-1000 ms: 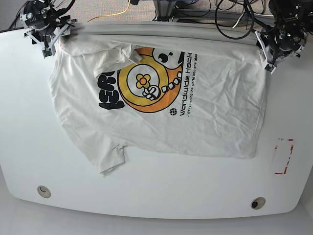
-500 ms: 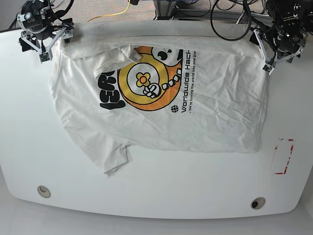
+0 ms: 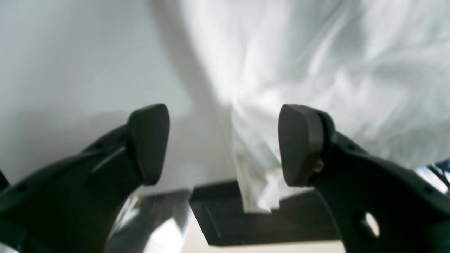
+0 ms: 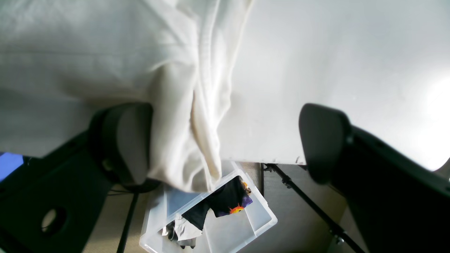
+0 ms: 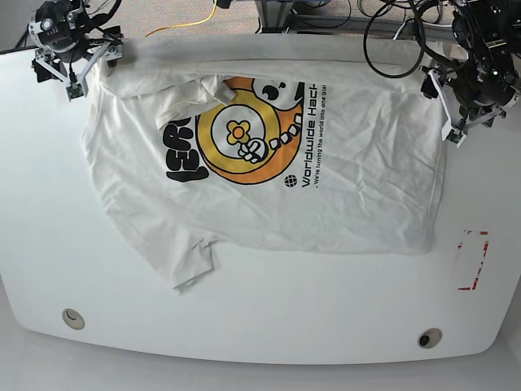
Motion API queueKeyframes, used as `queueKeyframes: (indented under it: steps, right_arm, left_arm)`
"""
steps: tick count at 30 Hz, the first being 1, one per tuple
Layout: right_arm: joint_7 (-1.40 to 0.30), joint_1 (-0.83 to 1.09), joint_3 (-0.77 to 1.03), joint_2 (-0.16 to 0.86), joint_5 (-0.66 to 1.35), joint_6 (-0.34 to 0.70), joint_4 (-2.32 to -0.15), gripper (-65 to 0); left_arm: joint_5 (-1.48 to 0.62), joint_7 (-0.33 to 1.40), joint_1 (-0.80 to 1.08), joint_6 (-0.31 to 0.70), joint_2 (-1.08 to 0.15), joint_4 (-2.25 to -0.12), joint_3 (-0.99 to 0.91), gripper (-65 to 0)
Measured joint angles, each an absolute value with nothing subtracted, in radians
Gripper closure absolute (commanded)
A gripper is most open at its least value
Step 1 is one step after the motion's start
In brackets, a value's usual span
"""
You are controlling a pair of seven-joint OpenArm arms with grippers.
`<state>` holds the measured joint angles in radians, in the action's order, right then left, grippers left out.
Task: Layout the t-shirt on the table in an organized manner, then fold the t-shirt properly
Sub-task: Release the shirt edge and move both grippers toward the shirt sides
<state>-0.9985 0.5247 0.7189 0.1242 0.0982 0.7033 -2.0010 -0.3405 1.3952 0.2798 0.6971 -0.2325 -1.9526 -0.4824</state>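
The white t-shirt (image 5: 350,187) lies spread on the white table (image 5: 269,309), with its orange and black print facing up. One sleeve is folded over near the back left. My right gripper (image 5: 75,75) stands open at the shirt's back left corner. In the right wrist view that gripper (image 4: 225,140) has its jaws wide apart, and a fold of the t-shirt (image 4: 186,133) hangs over the table edge beside one finger. My left gripper (image 5: 444,110) is open at the shirt's back right edge. In the left wrist view the gripper (image 3: 225,144) has a corner of the t-shirt (image 3: 256,175) drooping between its jaws, unpinched.
A red-outlined rectangle mark (image 5: 470,261) sits at the right. Two round holes (image 5: 73,318) (image 5: 428,338) lie near the front edge. Cables (image 5: 391,41) run behind the table. On the floor below stands a clear bin (image 4: 218,225) with dark clothes.
Both grippers have opened and let go of the shirt's back corners. My left gripper has shifted a little right and toward the front. The shirt has settled flatter.
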Motion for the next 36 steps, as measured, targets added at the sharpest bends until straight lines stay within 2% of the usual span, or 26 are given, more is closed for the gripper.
queueKeyframes:
  steps: [16, 27, 31, 36]
  right_arm:
    - [-1.01, 0.436, 0.727, 0.133, 0.087, 0.704, -2.01, -62.1]
    - [-0.998, 0.16, 0.711, 0.135, 0.064, 0.7, -1.98, -62.1]
    - [-1.007, 0.039, 0.661, 0.139, -0.015, 0.698, -1.899, -62.1]
    - [-0.987, -0.125, 0.625, 0.135, -0.067, 0.699, -1.734, -62.1]
  left_arm:
    - [-0.335, 1.399, 0.062, 0.697, -0.241, -1.953, -0.485, -45.3]
    - [-0.327, 1.402, -0.085, 0.696, -0.239, -1.933, -0.482, -45.3]
    - [-0.326, 1.406, -0.144, 0.696, -0.239, -1.87, -0.481, -45.3]
    - [-0.292, 1.331, -0.216, 0.697, -0.238, -1.729, -0.48, -45.6]
